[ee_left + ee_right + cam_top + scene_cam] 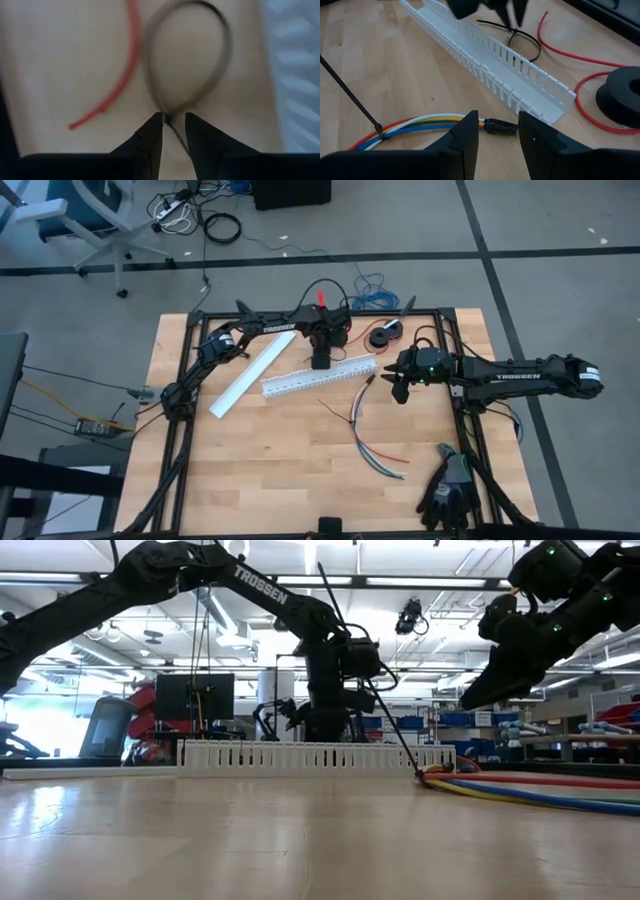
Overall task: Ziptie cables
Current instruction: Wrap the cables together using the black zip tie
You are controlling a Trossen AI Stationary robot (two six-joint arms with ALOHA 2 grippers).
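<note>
The cables (430,122), red, orange, blue, green and white, lie on the table with their black-sleeved end (501,127) beside a white slotted duct (318,375). A black ziptie (350,95) is wrapped round them, its tail sticking up. My right gripper (497,135) hangs open above the sleeved end, clear of it in the low view (500,670). Beyond the duct my left gripper (174,125) points down, open, over a second black ziptie bent into a loop (226,50), which lies flat on the table. A single red wire (122,80) lies beside the loop. My left gripper comes from above with one fingertip (155,127) on either side of the spot where the looped ziptie crosses itself (167,119). The strip runs on between the fingers. Whether the fingers touch it I cannot tell.
A white flat strip (247,375) lies left of the duct. A black spool (383,333) with red wire sits at the far edge. A dark glove (450,490) lies at the near right corner. Bare wood fills the near left half.
</note>
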